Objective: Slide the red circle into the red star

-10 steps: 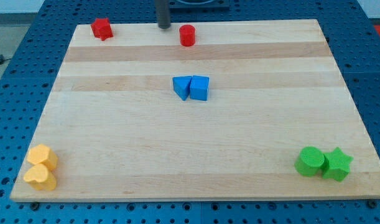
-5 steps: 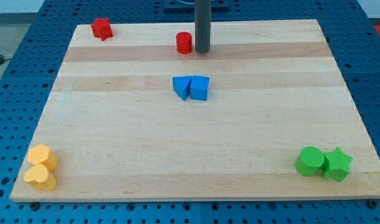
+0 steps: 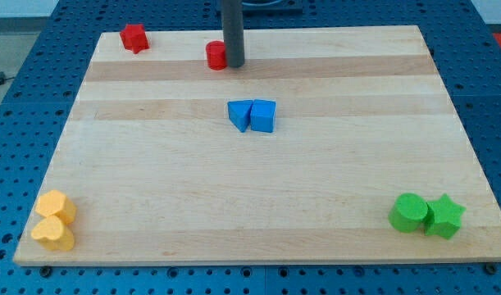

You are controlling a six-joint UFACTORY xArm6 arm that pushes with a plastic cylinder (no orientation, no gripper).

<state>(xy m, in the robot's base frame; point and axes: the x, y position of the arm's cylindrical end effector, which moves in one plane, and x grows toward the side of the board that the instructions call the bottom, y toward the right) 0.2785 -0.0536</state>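
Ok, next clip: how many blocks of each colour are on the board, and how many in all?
Red: 2, the red star and the red circle, with my tip against the circle's right side in the view.
Blue: 2, the blue blocks, touching.
Yellow: 2, the yellow blocks.
Green: 2, the green circle and the green star.
Total: 8 blocks.

The red circle [image 3: 216,55] and the red star [image 3: 134,37] are the same bright red. The rod is dark grey down to the tip [image 3: 233,65]. Two blocks [image 3: 252,115] are blue, two [image 3: 54,220] are yellow, maybe orange-yellow, and two [image 3: 427,215] are green. The board [image 3: 258,197] is pale striped wood on a blue dotted table [image 3: 489,74].
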